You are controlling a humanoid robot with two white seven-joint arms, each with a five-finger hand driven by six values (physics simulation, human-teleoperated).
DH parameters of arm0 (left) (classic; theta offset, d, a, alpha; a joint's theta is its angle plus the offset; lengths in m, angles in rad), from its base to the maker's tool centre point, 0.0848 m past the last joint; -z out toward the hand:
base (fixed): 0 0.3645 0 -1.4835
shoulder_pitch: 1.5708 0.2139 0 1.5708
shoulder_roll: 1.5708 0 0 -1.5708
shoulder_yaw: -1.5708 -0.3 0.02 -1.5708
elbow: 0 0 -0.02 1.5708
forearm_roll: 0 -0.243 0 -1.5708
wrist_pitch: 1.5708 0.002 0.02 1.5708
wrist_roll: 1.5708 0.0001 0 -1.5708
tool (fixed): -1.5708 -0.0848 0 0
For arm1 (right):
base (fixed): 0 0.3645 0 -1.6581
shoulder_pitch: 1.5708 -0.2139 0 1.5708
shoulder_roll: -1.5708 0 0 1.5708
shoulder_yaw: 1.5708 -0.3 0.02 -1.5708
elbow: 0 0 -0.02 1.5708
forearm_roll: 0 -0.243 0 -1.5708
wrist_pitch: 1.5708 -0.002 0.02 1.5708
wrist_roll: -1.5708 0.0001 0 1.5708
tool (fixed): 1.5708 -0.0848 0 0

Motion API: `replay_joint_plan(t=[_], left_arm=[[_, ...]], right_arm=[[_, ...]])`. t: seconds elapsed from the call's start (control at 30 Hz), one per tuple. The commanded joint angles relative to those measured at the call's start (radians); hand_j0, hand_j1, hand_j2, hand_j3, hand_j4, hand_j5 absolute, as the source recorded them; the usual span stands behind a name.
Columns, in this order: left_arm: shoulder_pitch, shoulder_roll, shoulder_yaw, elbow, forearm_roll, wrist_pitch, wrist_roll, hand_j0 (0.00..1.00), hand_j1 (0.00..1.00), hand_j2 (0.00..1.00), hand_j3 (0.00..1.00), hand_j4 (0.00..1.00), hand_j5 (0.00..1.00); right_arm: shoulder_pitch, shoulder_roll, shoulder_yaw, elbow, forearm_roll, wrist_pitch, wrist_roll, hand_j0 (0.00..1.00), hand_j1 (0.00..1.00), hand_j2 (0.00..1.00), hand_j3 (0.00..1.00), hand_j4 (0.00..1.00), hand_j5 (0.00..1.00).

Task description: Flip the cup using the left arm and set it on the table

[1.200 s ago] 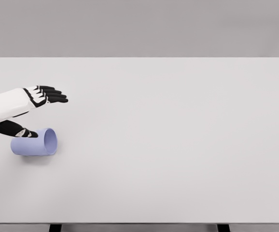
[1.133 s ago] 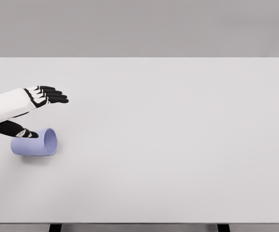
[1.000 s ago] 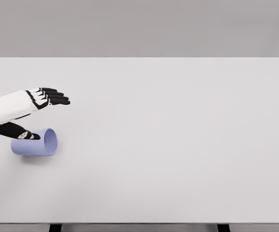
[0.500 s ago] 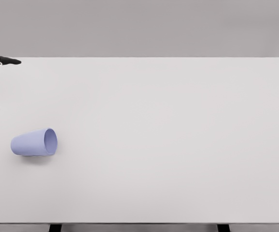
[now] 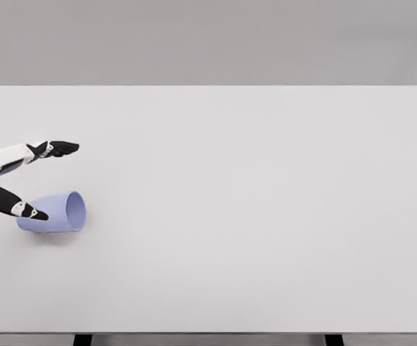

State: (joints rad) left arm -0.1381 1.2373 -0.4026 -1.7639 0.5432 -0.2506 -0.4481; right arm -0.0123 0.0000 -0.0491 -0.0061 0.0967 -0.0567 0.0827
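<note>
1. Table (image 5: 266, 303): the white top fills the view. Its near edge runs along the bottom of the frame, with two dark legs showing below it. From the 3 o'clock side to the 6 o'clock side, the surface carries nothing.
2. Cup (image 5: 52, 213): a pale blue cup lies on its side at the 8 o'clock part of the table. Its open mouth faces 3 o'clock; its closed base points toward the left edge. It rests on the surface, near the left edge and well apart from the near edge.
3. Left hand (image 5: 21, 180): the hand enters at the left edge, at 9 o'clock. It is spread and grasps nothing. The thumb (image 5: 28, 210) lies against the cup's base end; actual contact cannot be confirmed. The fingers (image 5: 57, 148) extend toward 3 o'clock above the cup, apart from it.
4. Far edge: the table's back edge runs straight at 12 o'clock, against a plain grey wall (image 5: 208, 40).
</note>
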Motion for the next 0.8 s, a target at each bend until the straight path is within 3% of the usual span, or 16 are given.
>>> replay_joint_plan(t=[0.0, 0.23, 0.57, 0.77], left_arm=[[0.0, -0.016, -0.024, 0.0, 0.001, 0.024, 0.002, 1.0, 1.0, 1.0, 1.0, 1.0, 1.0], [0.008, -0.065, -0.047, 0.001, -0.163, 0.065, 0.022, 1.0, 1.0, 1.0, 1.0, 1.0, 1.0], [0.006, -0.09, -0.064, 0.001, -0.307, 0.102, 0.025, 1.0, 1.0, 1.0, 1.0, 1.0, 1.0], [0.005, -0.11, -0.065, 0.004, -0.324, 0.135, 0.025, 1.0, 1.0, 1.0, 1.0, 1.0, 1.0]], right_arm=[[0.0, 0.0, 0.0, 0.0, 0.0, 0.0, 0.0, 1.0, 1.0, 1.0, 1.0, 1.0, 1.0], [0.0, 0.0, 0.0, 0.0, 0.0, 0.0, 0.0, 1.0, 1.0, 1.0, 1.0, 1.0, 1.0], [0.0, 0.0, 0.0, 0.0, 0.0, 0.0, 0.0, 1.0, 1.0, 1.0, 1.0, 1.0, 1.0], [0.0, 0.0, 0.0, 0.0, 0.0, 0.0, 0.0, 1.0, 1.0, 1.0, 1.0, 1.0, 1.0]])
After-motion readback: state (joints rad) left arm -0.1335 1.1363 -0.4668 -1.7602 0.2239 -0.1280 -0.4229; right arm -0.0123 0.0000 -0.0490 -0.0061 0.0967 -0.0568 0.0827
